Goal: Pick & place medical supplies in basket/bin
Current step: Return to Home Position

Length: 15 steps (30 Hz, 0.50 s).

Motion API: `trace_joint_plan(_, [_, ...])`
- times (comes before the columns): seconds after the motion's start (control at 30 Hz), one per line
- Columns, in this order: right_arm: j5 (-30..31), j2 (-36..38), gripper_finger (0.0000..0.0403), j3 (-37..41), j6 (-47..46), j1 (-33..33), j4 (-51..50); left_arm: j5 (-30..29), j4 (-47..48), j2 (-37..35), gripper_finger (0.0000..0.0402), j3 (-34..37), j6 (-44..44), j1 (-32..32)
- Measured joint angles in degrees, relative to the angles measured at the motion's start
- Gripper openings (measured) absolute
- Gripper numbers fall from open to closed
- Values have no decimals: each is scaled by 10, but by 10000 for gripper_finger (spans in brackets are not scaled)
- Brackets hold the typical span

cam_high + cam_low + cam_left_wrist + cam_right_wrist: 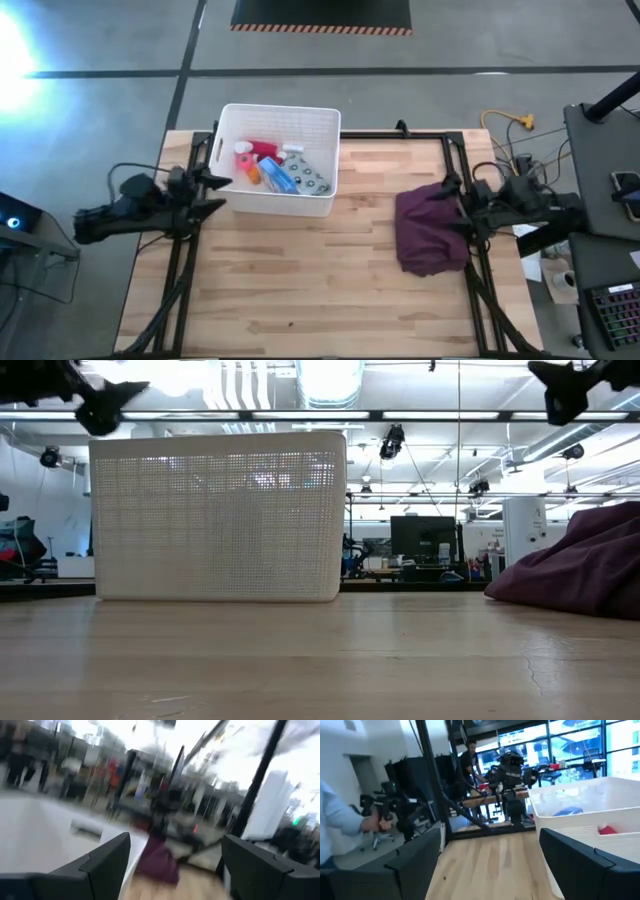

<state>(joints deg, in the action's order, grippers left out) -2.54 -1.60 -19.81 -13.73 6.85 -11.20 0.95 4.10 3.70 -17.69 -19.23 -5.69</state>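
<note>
The white perforated basket (277, 160) stands on the far left part of the table; in the low view the basket (218, 515) rests on its flat base. Inside lie the medical supplies (272, 167): red and pink bottles, an orange tube, a blue-white box and a pale green wipes pack. My left gripper (218, 193) hangs open just left of the basket, above the table. My right gripper (452, 207) is open at the table's right edge, beside the maroon cloth. In the wrist views both grippers, left (172, 865) and right (490, 855), hold nothing.
A dark maroon cloth (432, 230) lies crumpled on the right part of the table, and shows at the right of the low view (585, 565). Bare wood stretches across the middle and near side. A person's sleeve (337, 827) shows in the room beyond.
</note>
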Motion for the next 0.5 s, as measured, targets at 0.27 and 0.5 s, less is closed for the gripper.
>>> trace_joint_plan(0.27, [-1, 16, 329, 117, 8, 0, 120, 5, -9, -21, 292, 44, -18, 0])
trace_joint_plan(0.5, [59, 16, 329, 173, 18, -1, 172, 5, -28, -35, 292, 94, -24, 0])
